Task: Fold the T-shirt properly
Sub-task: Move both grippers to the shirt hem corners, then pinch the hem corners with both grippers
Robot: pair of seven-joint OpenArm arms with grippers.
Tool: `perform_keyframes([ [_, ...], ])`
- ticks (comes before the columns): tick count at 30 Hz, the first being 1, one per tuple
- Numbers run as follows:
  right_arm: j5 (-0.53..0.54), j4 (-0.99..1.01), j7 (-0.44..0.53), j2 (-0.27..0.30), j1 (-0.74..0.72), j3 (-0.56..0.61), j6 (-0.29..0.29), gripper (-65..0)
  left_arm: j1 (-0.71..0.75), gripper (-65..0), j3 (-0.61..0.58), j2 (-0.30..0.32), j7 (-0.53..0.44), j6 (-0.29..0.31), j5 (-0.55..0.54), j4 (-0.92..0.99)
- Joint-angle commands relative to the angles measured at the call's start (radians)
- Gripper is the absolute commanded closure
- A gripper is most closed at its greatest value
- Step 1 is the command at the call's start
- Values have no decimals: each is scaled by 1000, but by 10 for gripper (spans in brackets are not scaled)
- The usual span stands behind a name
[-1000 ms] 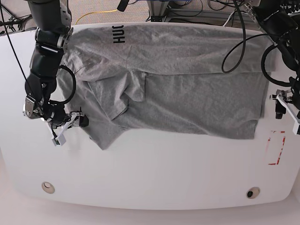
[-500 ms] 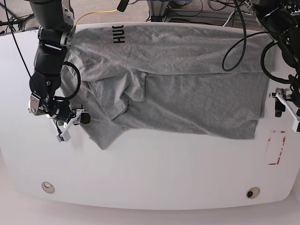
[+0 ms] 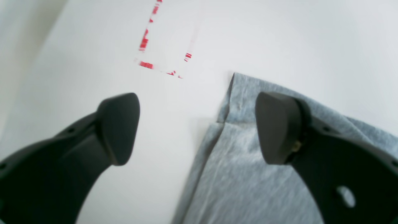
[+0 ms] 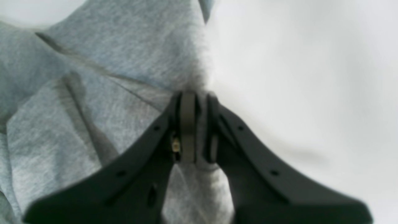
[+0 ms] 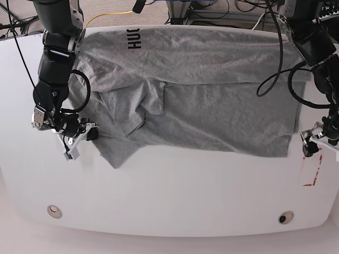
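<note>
Near the tabletop's left edge, the black right gripper (image 4: 196,127) has its jaws closed on a pinch of cloth at the side of the heather-grey cotton T-shirt (image 5: 212,106). The shirt spreads along the far edge of the white tabletop (image 5: 175,196), dark block lettering (image 5: 134,39) towards the far left corner, loose folds at its left part. By the right edge, the black left gripper (image 3: 197,129) stands wide open, holding nothing, just beside the shirt's near right corner and the broken red markings (image 5: 319,166).

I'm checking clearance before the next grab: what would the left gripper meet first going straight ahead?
Probably the table, beside the T-shirt's edge; depth is unclear.
</note>
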State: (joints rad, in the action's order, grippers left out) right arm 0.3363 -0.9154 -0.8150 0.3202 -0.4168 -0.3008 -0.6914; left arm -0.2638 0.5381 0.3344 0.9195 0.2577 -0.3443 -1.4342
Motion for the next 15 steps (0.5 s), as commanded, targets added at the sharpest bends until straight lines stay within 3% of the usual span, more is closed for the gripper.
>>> perform_keyframes([
  [1, 14, -18, 19, 15, -29, -4, -7, -49, -35, -597, -36, 21, -75, -45, -6, 72],
  [10, 14, -18, 19, 12, -26, -5, -7, -49, -130, -600, -100, 22, -257, -48, -6, 435],
  [15, 14, -18, 19, 12, -26, -5, -7, -49, -173, -599, -191, 21, -320, -7, -8, 551],
])
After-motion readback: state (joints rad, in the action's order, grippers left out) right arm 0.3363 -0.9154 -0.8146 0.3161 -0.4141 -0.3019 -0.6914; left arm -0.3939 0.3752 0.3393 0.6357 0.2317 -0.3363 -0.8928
